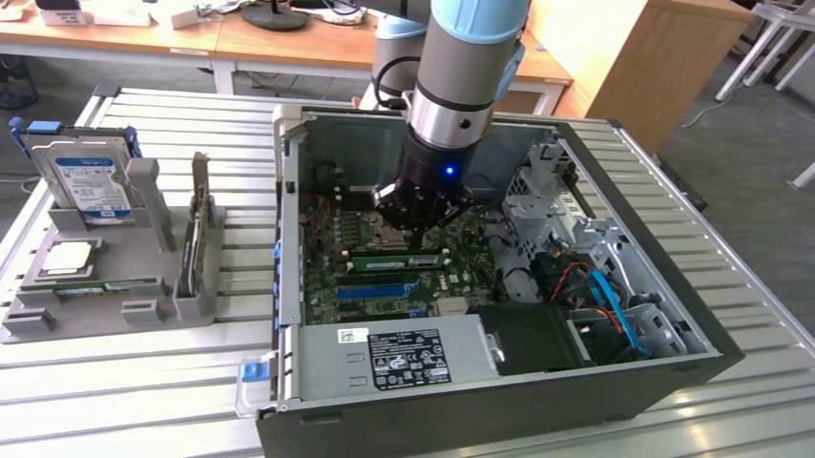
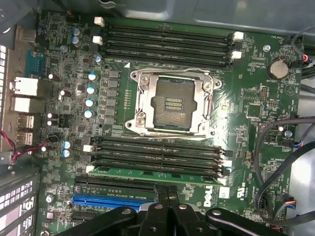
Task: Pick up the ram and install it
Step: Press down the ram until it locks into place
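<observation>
Black gripper (image 2: 167, 216) fingers closest to the lens, pressed shut together, poised directly over the ram (image 2: 157, 173), a green stick lying in the motherboard (image 2: 246, 123) slot nearest the blue PCI slot (image 2: 113, 200). Long axis running along the empty DIMM slots (image 2: 157, 155), crosswise to the fingers. Seated or merely resting: hard to tell. Beyond, open CPU socket (image 2: 171, 105). Finger contact with the stick hidden.

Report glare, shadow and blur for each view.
Exterior view: daylight glints off the slatted table; the computer case interior sits in shadow. Wrist view: glare streak on the motherboard beside the processor socket; the tool looks dark, slightly soft.
</observation>
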{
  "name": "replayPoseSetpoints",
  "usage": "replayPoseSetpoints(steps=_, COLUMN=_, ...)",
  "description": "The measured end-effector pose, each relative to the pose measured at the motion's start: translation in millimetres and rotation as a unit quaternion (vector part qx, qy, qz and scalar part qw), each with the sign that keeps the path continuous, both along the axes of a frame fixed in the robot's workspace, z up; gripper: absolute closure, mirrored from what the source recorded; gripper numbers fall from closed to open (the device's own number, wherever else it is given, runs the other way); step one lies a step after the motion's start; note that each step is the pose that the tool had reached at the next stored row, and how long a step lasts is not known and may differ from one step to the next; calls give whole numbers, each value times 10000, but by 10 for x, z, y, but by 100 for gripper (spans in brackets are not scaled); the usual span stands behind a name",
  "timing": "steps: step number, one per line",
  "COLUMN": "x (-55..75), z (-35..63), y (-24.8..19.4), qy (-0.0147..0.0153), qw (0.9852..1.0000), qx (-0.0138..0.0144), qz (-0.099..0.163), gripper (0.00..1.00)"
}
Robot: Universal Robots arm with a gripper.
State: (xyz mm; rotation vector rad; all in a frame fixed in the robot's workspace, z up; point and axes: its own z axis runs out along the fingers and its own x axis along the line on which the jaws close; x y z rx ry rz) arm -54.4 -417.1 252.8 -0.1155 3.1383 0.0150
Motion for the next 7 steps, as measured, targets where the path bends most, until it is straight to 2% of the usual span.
replayPoseSetpoints(steps=7, x=0, z=0, y=0, qy=3, qw=10000, qx=0, qz=-2, gripper=89)
